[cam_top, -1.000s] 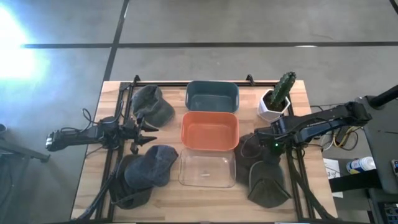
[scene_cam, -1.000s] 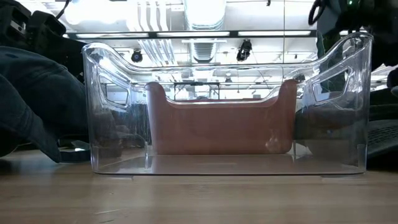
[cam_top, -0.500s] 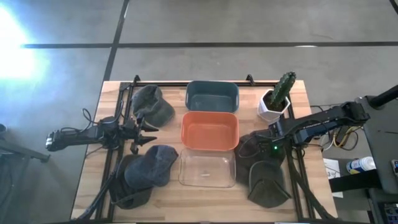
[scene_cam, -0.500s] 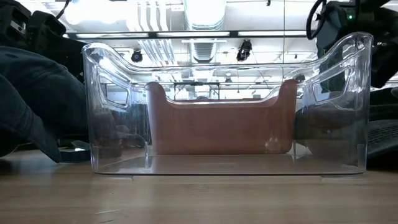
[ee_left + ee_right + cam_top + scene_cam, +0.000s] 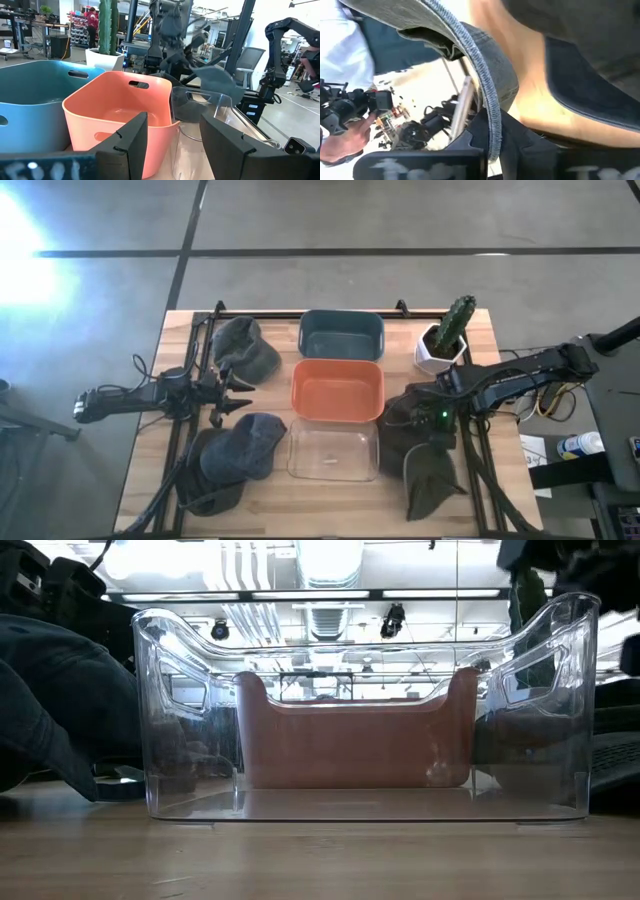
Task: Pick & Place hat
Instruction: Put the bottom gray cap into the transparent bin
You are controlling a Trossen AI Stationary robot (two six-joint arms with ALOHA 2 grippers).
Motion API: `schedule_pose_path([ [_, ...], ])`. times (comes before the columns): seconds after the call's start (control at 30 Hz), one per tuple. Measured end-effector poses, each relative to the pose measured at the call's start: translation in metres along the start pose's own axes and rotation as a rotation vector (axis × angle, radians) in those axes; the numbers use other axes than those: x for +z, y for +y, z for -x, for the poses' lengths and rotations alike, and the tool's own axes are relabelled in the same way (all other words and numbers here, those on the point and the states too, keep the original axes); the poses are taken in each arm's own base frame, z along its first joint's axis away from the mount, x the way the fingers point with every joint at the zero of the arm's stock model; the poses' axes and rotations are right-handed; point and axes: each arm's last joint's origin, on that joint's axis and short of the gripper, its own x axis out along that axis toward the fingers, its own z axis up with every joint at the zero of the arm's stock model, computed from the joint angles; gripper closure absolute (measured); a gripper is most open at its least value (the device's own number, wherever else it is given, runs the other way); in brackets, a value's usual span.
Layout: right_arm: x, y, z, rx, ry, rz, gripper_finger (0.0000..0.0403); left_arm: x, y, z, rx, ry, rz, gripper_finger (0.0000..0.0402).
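Since half a second ago, your right gripper (image 5: 424,418) has drawn the dark olive fabric hat (image 5: 428,480) into a narrower, lifted fold. From the left: your left gripper (image 5: 232,394) waits with fingers partly open, between a grey-green cap (image 5: 245,348) and a blue denim cap (image 5: 243,446). Centre holds the teal, orange (image 5: 338,391) and clear plastic bins (image 5: 332,451). Rightward, the right fingers pinch the hat's edge (brim hanging over the table's right front).

two dark, slim, jointed arms with black cables; the right arm (image 5: 520,380) shows a small green light, the left arm (image 5: 130,397) pale markings.
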Motion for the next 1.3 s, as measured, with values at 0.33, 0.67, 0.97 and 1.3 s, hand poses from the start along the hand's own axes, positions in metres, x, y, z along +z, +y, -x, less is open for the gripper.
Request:
schedule_pose_path([
  [0.33,-0.009,0.047,0.064,0.023,-0.427,0.129,0.0389,0.000,0.000,0.000,0.000,0.001,0.000,0.0227],
  [0.67,0.035,0.083,0.099,0.108,-0.785,0.250,0.0389,0.000,0.000,0.000,0.000,0.000,0.000,0.0227],
  [0.97,0.112,0.063,0.061,-0.059,-0.632,0.116,0.0390,0.000,0.000,0.000,0.000,0.000,0.000,0.0227],
  [1.3,0.153,0.068,0.051,-0.087,-0.555,0.146,0.0390,0.000,0.000,0.000,0.000,0.000,0.000,0.0227],
])
